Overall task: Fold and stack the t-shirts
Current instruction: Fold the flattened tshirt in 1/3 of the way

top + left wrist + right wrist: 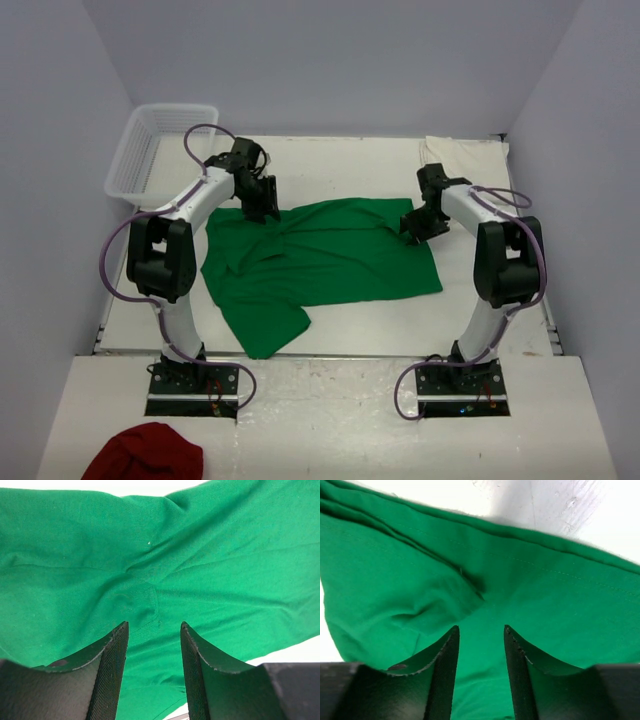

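far left, back corner: white basket [150, 150], open mesh, no shirt in it that i can see

near edge, left of the left base: red cloth [145, 455] in a heap, not part of the job

left gripper [262, 200] hovering above the far-left part of the green shirt [320, 260]. wrist view: left gripper [154, 627] jaws parted about halfway, tips well above the green shirt [210, 555], a small pucker of fabric just ahead of the gap. nothing visibly pinched

green shirt lies flat-ish on the table [350, 330] between the two arms, rumpled, long axis left to right, one flap trailing toward the near-left. bulk of it lies nearward of both grippers, so a fold likely means drawing the far edge toward the bases. each arm is nearest its own end

right gripper [418, 225] at the far-right corner. wrist view: right gripper [481, 630] jaws narrow but with a clear gap, over a folded ridge of the green shirt [555, 610] near its hem. no grip to be seen yet

far right, back: cream shirt [460, 152] lying flat, close to the green one, untouched. judgement: first fold only starting, stacking not begun
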Motion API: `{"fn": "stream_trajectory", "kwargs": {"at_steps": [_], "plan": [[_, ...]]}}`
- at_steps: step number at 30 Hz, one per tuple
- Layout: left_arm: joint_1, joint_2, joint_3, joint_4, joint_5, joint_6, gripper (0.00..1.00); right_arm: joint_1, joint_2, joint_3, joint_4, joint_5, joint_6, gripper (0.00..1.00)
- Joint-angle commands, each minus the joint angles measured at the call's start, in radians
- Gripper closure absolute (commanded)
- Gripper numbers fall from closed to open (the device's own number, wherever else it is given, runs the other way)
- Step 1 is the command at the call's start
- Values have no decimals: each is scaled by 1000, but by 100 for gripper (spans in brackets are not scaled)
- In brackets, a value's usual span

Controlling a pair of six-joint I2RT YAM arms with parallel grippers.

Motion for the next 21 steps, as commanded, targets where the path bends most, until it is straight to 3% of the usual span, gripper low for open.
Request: {"fn": "stream_trajectory", "kwargs": {"at_steps": [1,5,15,21], "plan": [[-4,-18,14,16,26,16,52,7,34,26,-36,34,51,60],[-2,-22,23,11,32,18,52,13,55,38,-36,41,64,63],[0,-39,28,11,69,18,52,28,92,144,-103,87,71,63],[1,-42,10,22,85,16,52,28,88,122,-110,89,83,63]]}}
